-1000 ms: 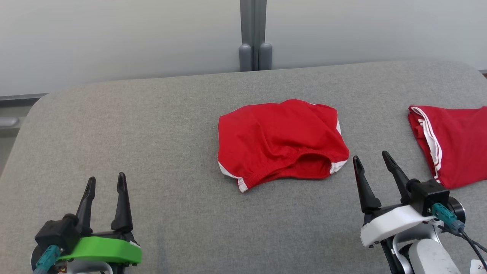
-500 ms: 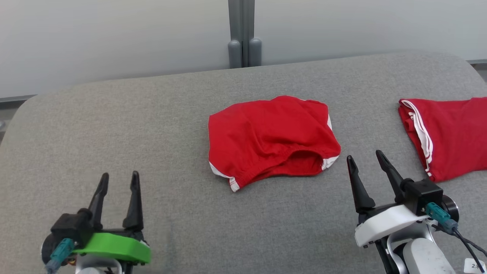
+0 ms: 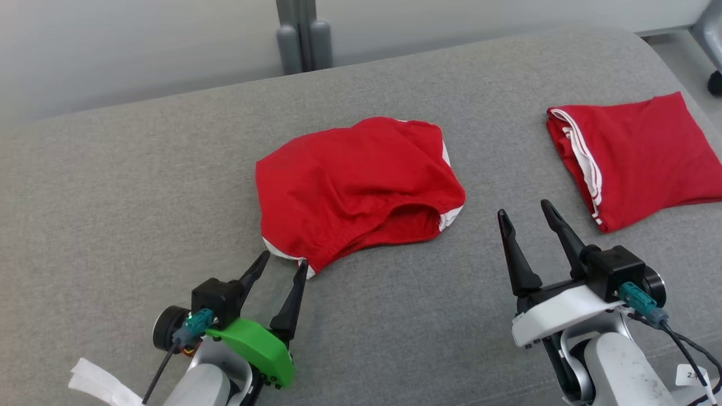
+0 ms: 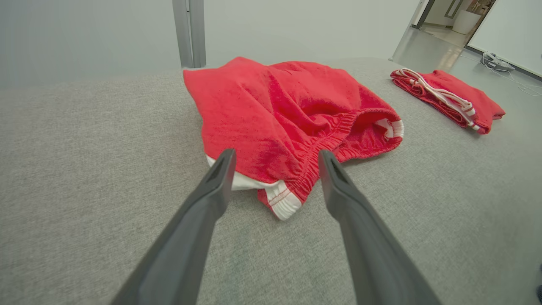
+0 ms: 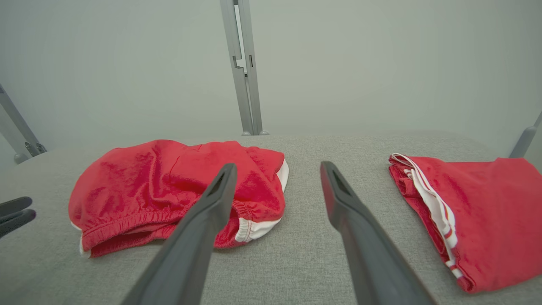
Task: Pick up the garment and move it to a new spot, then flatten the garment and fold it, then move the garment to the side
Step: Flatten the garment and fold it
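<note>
Grey worktop (image 3: 113, 197) with red garment (image 3: 350, 180) mid-frame; left hand (image 3: 285, 260) open at its lower-left corner; right hand (image 3: 523, 208) open, lower right.

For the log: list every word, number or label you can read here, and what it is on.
"2" on the small white tag at the head view's lower right corner; what follows the digit is too blurred to read.
No print on the red shorts or the folded red garment.
</note>
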`<state>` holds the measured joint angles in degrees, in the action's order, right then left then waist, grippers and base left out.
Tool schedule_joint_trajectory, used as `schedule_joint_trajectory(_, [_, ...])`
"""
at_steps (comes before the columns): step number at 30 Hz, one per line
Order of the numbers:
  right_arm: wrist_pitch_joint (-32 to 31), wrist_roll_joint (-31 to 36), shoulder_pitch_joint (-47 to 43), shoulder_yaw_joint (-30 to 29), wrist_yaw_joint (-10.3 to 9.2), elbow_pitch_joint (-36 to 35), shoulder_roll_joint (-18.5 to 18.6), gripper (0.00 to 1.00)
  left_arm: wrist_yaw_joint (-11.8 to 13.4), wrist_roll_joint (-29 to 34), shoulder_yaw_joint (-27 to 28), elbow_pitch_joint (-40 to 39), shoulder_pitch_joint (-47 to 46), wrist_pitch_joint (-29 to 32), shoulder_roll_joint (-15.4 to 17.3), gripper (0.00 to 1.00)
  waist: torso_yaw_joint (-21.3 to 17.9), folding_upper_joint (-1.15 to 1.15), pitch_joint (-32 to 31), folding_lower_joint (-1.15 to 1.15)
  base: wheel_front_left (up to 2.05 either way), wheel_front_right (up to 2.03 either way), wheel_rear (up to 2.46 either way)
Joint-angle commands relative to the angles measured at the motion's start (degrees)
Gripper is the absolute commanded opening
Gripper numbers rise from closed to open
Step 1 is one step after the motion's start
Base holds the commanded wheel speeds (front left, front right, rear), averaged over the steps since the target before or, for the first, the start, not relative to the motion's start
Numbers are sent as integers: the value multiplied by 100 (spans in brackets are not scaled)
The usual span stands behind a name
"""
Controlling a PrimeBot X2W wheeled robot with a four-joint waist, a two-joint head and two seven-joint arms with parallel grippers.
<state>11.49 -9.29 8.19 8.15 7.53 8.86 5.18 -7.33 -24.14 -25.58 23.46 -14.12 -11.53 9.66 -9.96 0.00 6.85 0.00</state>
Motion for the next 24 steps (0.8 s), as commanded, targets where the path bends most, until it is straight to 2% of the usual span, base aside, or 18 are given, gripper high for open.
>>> schedule_joint_trajectory(1, [53, 1, 76, 27, -9, 9, -20, 100, -22, 6, -75, 151, -165, 7, 57, 100, -287, 0, 265, 0, 0, 0, 0])
schedule_joint_trajectory(11, [158, 4, 133, 28, -9, 129, -75, 100, -21, -163, -354, 1002, -534, 91, 83, 100, -574, 0, 430, 0, 0, 0, 0])
schedule_joint_trajectory(15, [177, 31, 145, 26, -9, 148, -85, 100, 180, -73, -332, 1275, -695, 74, 61, 100, -607, 0, 420, 0, 0, 0, 0])
schedule_joint_trajectory(16, [180, 34, 148, 30, -10, 156, -89, 100, 267, -61, -292, 1310, -749, -6, 48, 44, -609, 0, 413, 0, 0, 0, 0])
schedule_joint_trajectory(17, [184, 35, 155, 32, -10, 160, -90, 100, 331, -67, -243, 1321, -790, -61, 31, 0, -609, 0, 406, 0, 0, 0, 0])
schedule_joint_trajectory(21, [189, 26, 161, 31, -10, 185, -71, 100, 568, -15, -27, 1218, -958, -285, 26, 0, -593, 0, 367, 0, 0, 0, 0])
schedule_joint_trajectory(24, [185, 27, 158, 22, -10, 198, -63, 100, 548, 47, 135, 894, -1131, -357, 30, 0, -567, 0, 335, 0, 0, 0, 0])
